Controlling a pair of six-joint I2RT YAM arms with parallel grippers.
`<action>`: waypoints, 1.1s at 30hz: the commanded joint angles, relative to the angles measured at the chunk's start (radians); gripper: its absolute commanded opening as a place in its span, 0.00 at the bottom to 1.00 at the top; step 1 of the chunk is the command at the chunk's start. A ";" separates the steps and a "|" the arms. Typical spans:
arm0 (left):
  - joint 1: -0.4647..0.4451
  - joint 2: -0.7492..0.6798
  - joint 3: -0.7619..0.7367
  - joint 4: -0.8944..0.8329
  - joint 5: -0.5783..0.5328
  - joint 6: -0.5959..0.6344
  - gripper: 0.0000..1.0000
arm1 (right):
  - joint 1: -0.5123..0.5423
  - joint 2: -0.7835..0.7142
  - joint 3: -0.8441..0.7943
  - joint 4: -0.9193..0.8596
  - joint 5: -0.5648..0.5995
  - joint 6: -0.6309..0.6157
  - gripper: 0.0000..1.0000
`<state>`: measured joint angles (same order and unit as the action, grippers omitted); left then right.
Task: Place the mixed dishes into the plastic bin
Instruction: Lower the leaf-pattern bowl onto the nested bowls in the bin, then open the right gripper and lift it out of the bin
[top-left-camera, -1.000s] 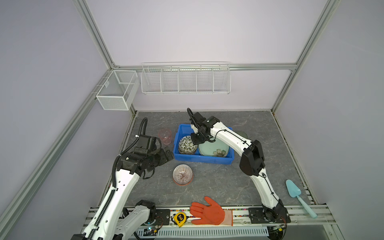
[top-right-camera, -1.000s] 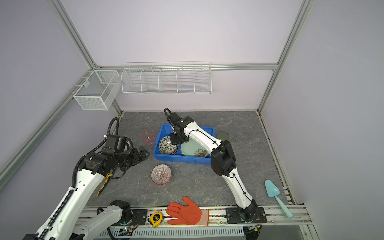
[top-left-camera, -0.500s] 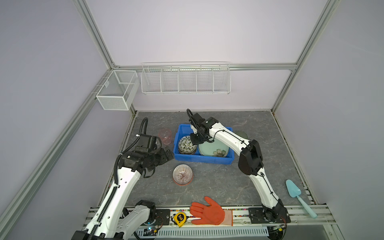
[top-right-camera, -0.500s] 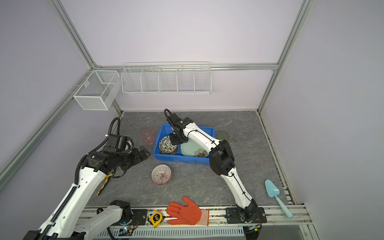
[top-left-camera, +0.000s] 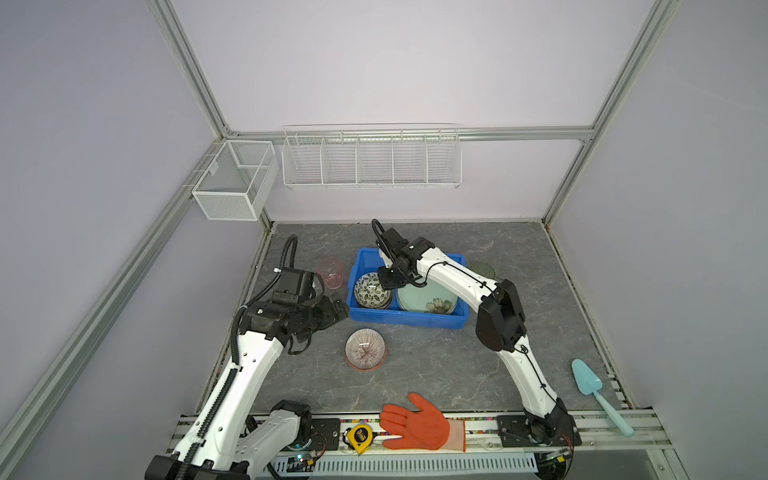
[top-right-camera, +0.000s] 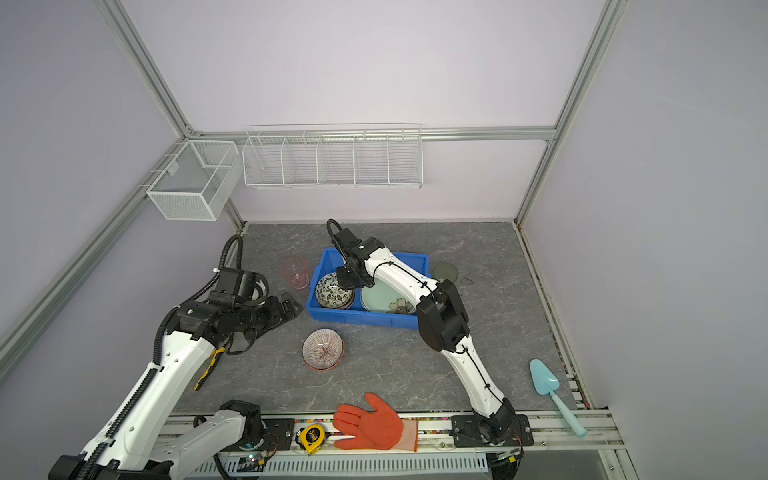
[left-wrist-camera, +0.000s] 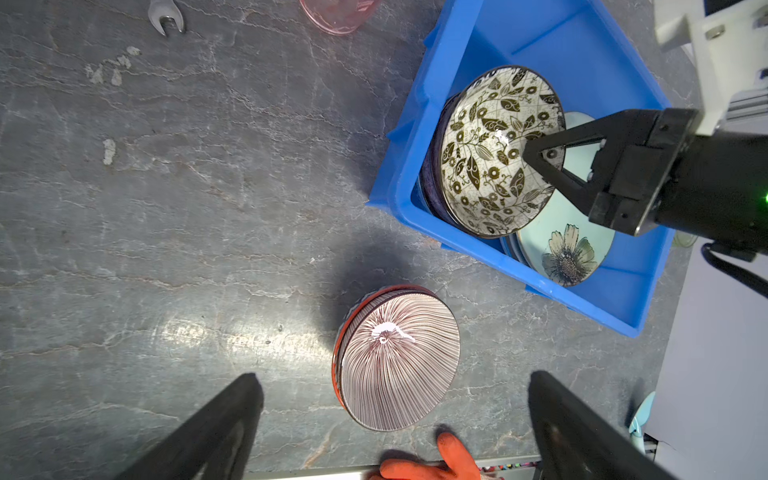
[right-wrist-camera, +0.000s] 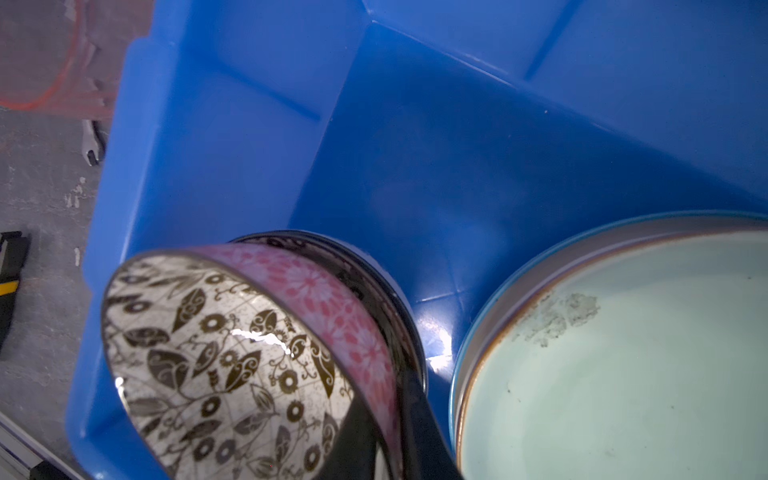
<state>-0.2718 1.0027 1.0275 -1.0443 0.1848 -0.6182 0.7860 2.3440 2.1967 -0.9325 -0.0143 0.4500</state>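
Observation:
The blue plastic bin (top-left-camera: 407, 322) (top-right-camera: 357, 322) holds a mint green flower plate (top-left-camera: 428, 297) (left-wrist-camera: 569, 249) (right-wrist-camera: 623, 353). At its left end a leaf-patterned bowl (top-left-camera: 372, 290) (top-right-camera: 333, 291) (left-wrist-camera: 490, 153) (right-wrist-camera: 216, 365) leans tilted on a dark bowl. My right gripper (top-left-camera: 384, 280) (left-wrist-camera: 530, 156) (right-wrist-camera: 386, 415) is shut on the leaf bowl's rim, one finger inside, one outside. A pink-striped bowl (top-left-camera: 365, 349) (left-wrist-camera: 395, 365) sits on the floor in front of the bin. My left gripper (top-left-camera: 338, 309) (left-wrist-camera: 392, 380) hangs open above it. A pink cup (top-left-camera: 330, 272) stands left of the bin, a green cup (top-left-camera: 484, 270) to its right.
An orange glove (top-left-camera: 415, 424) and a yellow tape measure (top-left-camera: 360, 434) lie on the front rail. A teal scoop (top-left-camera: 590, 386) lies at the right edge. A small wrench (left-wrist-camera: 166, 18) is near the pink cup. White wire baskets (top-left-camera: 370, 158) hang on the walls.
My right gripper has shifted slightly left over the bin's left end with the leaf bowl. The left arm has barely moved.

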 joint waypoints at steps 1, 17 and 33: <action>0.008 0.001 -0.010 0.010 0.013 0.012 1.00 | 0.007 -0.033 -0.033 0.027 0.021 0.013 0.18; 0.007 -0.014 -0.015 0.010 0.021 -0.004 1.00 | 0.016 -0.101 -0.053 0.009 0.082 -0.013 0.38; 0.006 -0.071 -0.036 -0.092 0.003 -0.011 0.99 | 0.028 -0.282 -0.146 -0.004 0.117 -0.043 0.90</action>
<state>-0.2684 0.9520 1.0016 -1.0634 0.2058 -0.6315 0.8013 2.1334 2.0769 -0.9192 0.0887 0.4294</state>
